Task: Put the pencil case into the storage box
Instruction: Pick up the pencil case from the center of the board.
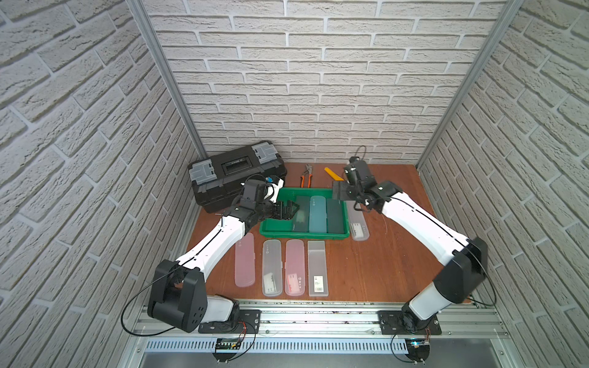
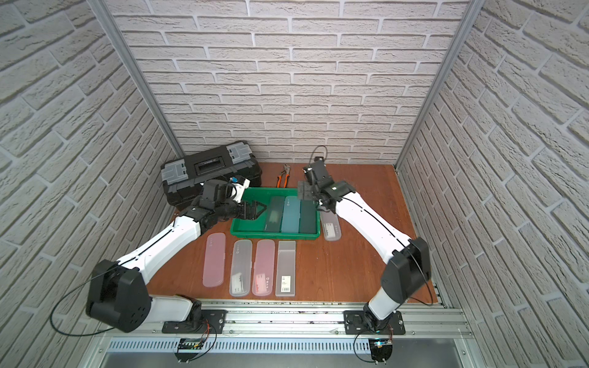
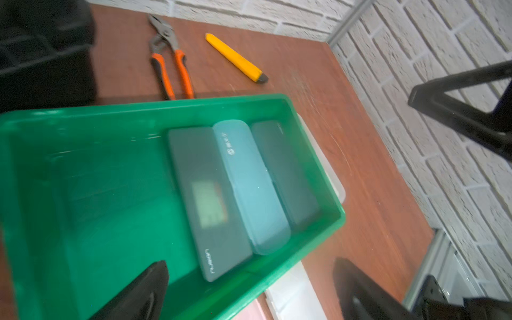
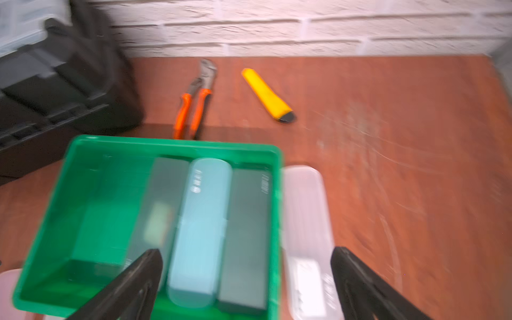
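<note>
The green storage box (image 1: 302, 235) (image 2: 274, 235) sits mid-table. Inside it three pencil cases lie side by side: a teal one (image 1: 317, 213) (image 3: 249, 185) (image 4: 202, 227) between two dark ones (image 1: 301, 213) (image 1: 334, 216). A clear pencil case (image 1: 358, 224) (image 4: 304, 221) lies on the table against the box's right side. My left gripper (image 1: 288, 210) (image 3: 249, 264) hovers open and holds nothing over the box's bare left part. My right gripper (image 1: 339, 191) (image 4: 247, 252) hangs open and holds nothing above the box's far right corner.
In front of the box lie a pink case (image 1: 244, 259), a clear case (image 1: 272, 267), another pink case (image 1: 294, 267) and a frosted case (image 1: 317, 269). A black toolbox (image 1: 236, 173) stands at the back left. Behind the box lie pliers (image 1: 306, 178) and a yellow knife (image 3: 235, 56).
</note>
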### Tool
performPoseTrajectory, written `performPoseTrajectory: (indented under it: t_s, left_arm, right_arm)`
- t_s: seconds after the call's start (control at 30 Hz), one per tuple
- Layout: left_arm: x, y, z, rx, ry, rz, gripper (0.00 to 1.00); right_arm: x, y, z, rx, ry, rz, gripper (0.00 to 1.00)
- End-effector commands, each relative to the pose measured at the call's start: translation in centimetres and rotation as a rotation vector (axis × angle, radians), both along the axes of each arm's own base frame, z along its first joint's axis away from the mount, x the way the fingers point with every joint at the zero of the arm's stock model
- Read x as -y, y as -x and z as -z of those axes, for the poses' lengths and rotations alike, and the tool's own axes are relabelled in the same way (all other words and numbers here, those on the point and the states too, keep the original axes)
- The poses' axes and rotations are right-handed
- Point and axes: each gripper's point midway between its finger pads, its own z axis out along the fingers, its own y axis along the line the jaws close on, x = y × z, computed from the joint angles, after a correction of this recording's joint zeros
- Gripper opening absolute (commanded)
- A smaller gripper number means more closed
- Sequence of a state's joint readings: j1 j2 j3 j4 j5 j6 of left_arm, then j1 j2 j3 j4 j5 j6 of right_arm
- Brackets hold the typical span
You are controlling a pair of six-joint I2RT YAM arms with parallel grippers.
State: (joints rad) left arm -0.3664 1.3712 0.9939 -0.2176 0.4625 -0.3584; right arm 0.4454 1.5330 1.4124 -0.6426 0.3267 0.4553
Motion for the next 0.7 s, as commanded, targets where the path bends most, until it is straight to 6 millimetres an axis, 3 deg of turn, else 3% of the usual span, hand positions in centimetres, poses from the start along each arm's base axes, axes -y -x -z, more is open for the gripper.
performPoseTrajectory:
  t_s: [0.0,0.07,0.2,0.47,0.67]
  left_arm:
    - [1.1,-0.2,-1.7,0.047,0.030,0.050,0.98]
    - [0.9,-0.4,-1.8,0.056,0.016,0.041,0.98]
    - [0.3,-0.5,-2.1,0.079,-0.017,0.022,0.98]
    - [0.2,-0.6,-1.7,0.069,-0.024,0.014,0.99]
    - [0.0,-0.6,-1.7,0.079,-0.031,0.003,0.98]
  right_arm:
    - [4.5,2.3,5.5,-0.124,0.039,0.082,0.99]
    - [6.6,3.6,7.6,-0.173,0.011,0.132,0.99]
    - [8.2,4.7,10.9,-0.255,-0.040,0.151,1.00]
    - [5.8,4.4,16.4,-0.440,-0.139,0.035,0.95]
    - [5.5,4.5,18.3,-0.484,-0.139,0.024,0.94]
